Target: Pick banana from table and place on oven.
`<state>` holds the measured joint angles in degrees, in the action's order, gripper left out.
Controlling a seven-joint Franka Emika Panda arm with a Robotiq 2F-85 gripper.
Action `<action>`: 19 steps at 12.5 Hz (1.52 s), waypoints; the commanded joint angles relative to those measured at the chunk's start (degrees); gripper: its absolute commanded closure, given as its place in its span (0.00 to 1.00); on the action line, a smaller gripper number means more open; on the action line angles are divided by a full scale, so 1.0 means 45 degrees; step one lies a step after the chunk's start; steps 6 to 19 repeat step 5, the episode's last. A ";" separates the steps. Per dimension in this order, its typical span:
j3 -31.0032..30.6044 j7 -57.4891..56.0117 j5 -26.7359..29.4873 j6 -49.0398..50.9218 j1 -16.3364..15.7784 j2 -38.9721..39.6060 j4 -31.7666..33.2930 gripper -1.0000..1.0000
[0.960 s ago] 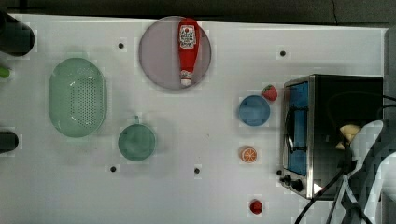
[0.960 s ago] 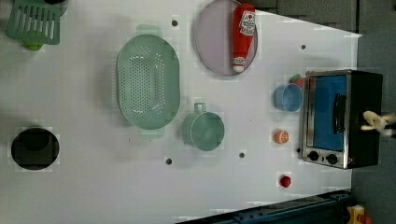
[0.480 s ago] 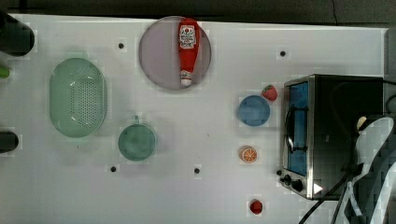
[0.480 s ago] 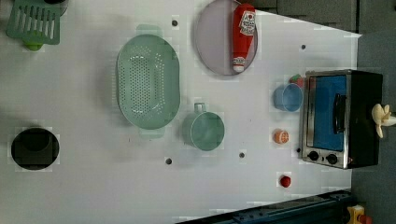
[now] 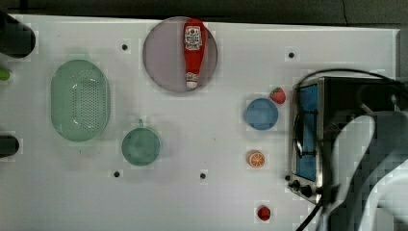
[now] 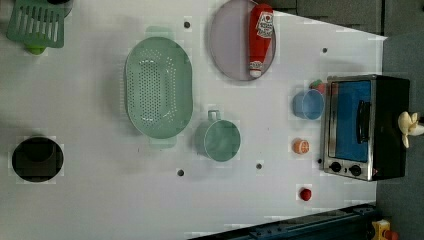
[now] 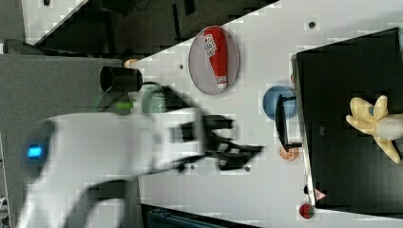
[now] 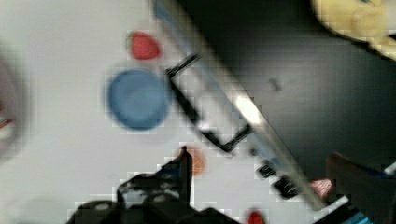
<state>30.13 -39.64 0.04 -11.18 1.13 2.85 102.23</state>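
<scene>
The pale yellow banana [image 7: 375, 126] lies on the black top of the oven [image 7: 351, 85], toward its rear edge; it also appears in the left view [image 6: 407, 127] and the wrist view [image 8: 359, 18]. The oven [image 5: 308, 134] stands at the top view's right end of the white table [image 5: 202, 202], with its glass door facing the table's middle. My gripper [image 7: 244, 137] is open with nothing between its fingers, and hangs clear of the banana, on the door side of the oven. In the wrist view the gripper [image 8: 259, 158] has its fingers wide apart. My white arm [image 5: 375, 159] covers the oven's top in the top view.
In front of the oven door are a blue cup [image 5: 261, 114], a strawberry [image 5: 277, 95], an orange slice [image 5: 256, 159] and a small red fruit [image 5: 263, 213]. Farther off are a ketchup bottle [image 5: 194, 50] on a grey plate [image 5: 163, 62], a green colander [image 5: 80, 100] and a green mug [image 5: 140, 146].
The gripper has let go of the banana, which stays on the oven top. The arm has drawn away from it and now covers more of the oven in the top view.
</scene>
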 commanded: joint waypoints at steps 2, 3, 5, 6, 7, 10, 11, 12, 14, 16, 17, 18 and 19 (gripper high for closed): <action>-0.2759 0.5456 -0.0228 0.1455 -0.1271 -0.1844 -0.0444 0.00; -0.3394 0.6595 -0.0301 0.2185 -0.1278 -0.2194 -0.0443 0.00; -0.4438 0.8235 -0.0395 0.3136 -0.1275 -0.2754 -0.0435 0.00; -0.4438 0.8235 -0.0395 0.3136 -0.1275 -0.2754 -0.0435 0.00; -0.4438 0.8235 -0.0395 0.3136 -0.1275 -0.2754 -0.0435 0.00; -0.4438 0.8235 -0.0395 0.3136 -0.1275 -0.2754 -0.0435 0.00; -0.4438 0.8235 -0.0395 0.3136 -0.1275 -0.2754 -0.0435 0.00; -0.4438 0.8235 -0.0395 0.3136 -0.1275 -0.2754 -0.0435 0.00; -0.4438 0.8235 -0.0395 0.3136 -0.1275 -0.2754 -0.0435 0.00; -0.4438 0.8235 -0.0395 0.3136 -0.1275 -0.2754 -0.0435 0.00; -0.4438 0.8235 -0.0395 0.3136 -0.1275 -0.2754 -0.0435 0.00; -0.4438 0.8235 -0.0395 0.3136 -0.1275 -0.2754 -0.0435 0.00; -0.4438 0.8235 -0.0395 0.3136 -0.1275 -0.2754 -0.0435 0.00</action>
